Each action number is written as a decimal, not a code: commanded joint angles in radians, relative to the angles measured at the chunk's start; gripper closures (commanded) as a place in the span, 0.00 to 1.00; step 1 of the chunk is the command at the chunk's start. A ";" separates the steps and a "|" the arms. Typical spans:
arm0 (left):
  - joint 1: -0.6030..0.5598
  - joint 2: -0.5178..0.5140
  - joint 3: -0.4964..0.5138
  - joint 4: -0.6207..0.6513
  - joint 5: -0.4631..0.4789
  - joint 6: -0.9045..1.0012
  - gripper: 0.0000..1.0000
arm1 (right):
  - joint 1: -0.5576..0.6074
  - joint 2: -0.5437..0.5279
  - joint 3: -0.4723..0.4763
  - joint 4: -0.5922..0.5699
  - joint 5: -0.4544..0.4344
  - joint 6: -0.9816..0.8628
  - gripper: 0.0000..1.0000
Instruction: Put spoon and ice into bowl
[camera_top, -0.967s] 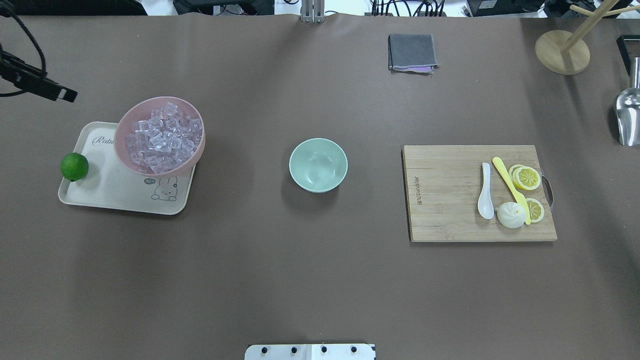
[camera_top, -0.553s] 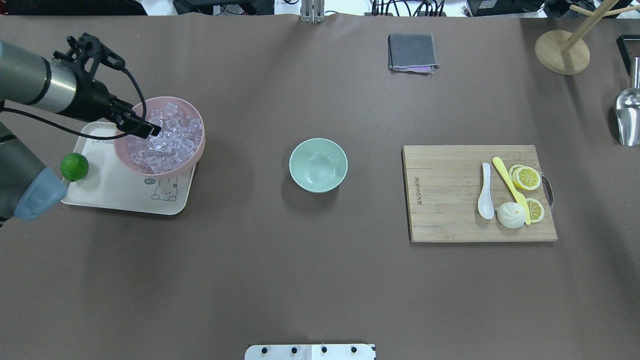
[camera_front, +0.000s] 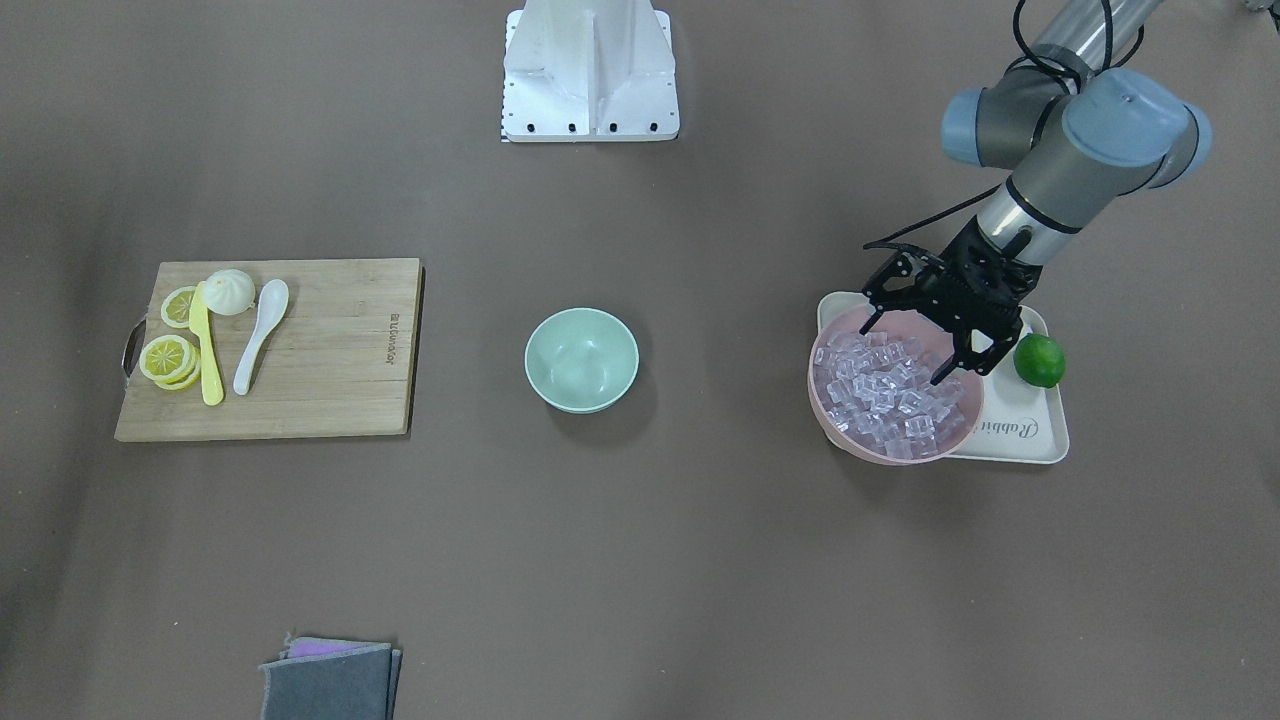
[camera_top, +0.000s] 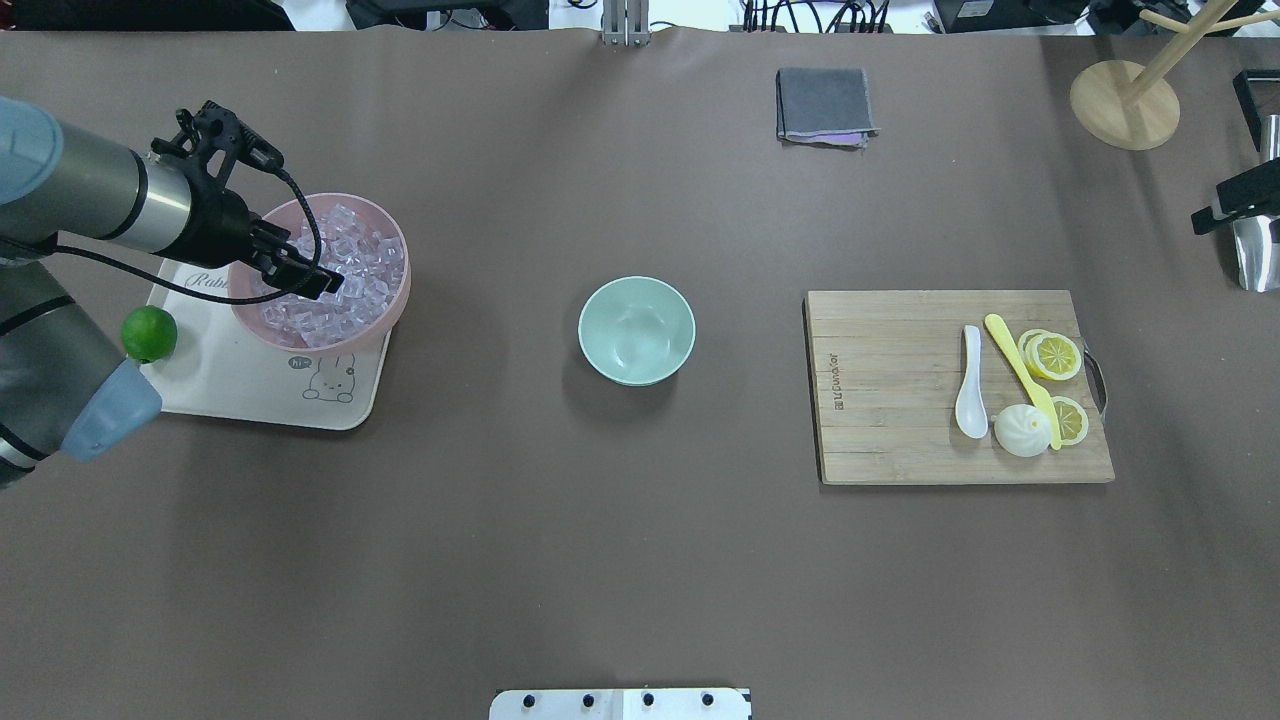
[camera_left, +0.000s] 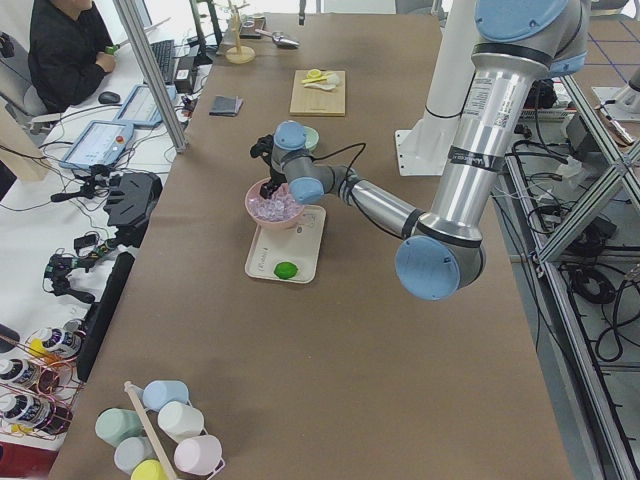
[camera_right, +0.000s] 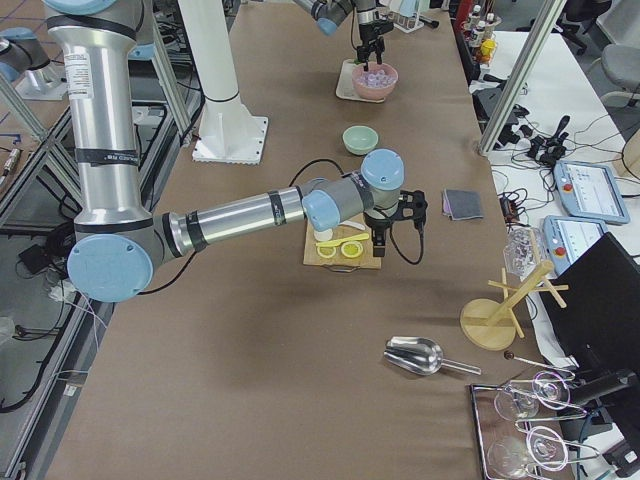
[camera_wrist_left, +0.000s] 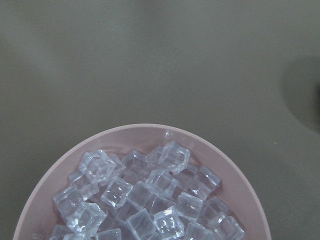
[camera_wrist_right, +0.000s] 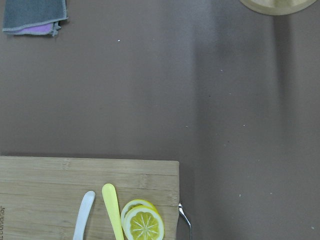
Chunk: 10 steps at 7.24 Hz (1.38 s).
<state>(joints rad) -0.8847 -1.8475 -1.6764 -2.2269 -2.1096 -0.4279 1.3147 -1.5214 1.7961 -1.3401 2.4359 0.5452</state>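
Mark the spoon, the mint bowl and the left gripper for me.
spoon (camera_top: 971, 382), overhead view, where handle meets scoop
mint bowl (camera_top: 606, 314), overhead view, inner wall
left gripper (camera_front: 903, 353), front-facing view, midway between fingertips

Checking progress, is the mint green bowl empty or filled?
Empty: the bowl shows a bare inside; ice is in the pink bowl, spoon on the board.

A long table (camera_left: 340, 340) under matte brown sheeting ran through the room in even, soft light. Along the table's one long side stood a white desk (camera_left: 35, 235) with a tablet (camera_left: 98, 146) and loose cables, a seated person (camera_left: 62, 45) and slanted aluminium posts (camera_left: 150, 70). Beyond the table's opposite side lay grey floor (camera_left: 605, 410).
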 joint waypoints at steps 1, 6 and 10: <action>0.001 0.001 0.030 -0.025 0.000 0.000 0.04 | -0.052 0.003 0.002 0.047 -0.026 0.071 0.00; 0.016 0.001 0.105 -0.100 -0.001 0.000 0.16 | -0.126 0.041 0.002 0.045 -0.073 0.119 0.00; 0.018 0.004 0.098 -0.103 -0.013 -0.049 0.64 | -0.129 0.047 -0.001 0.045 -0.074 0.124 0.00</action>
<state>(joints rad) -0.8678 -1.8466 -1.5725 -2.3296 -2.1207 -0.4430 1.1865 -1.4779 1.7968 -1.2947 2.3627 0.6686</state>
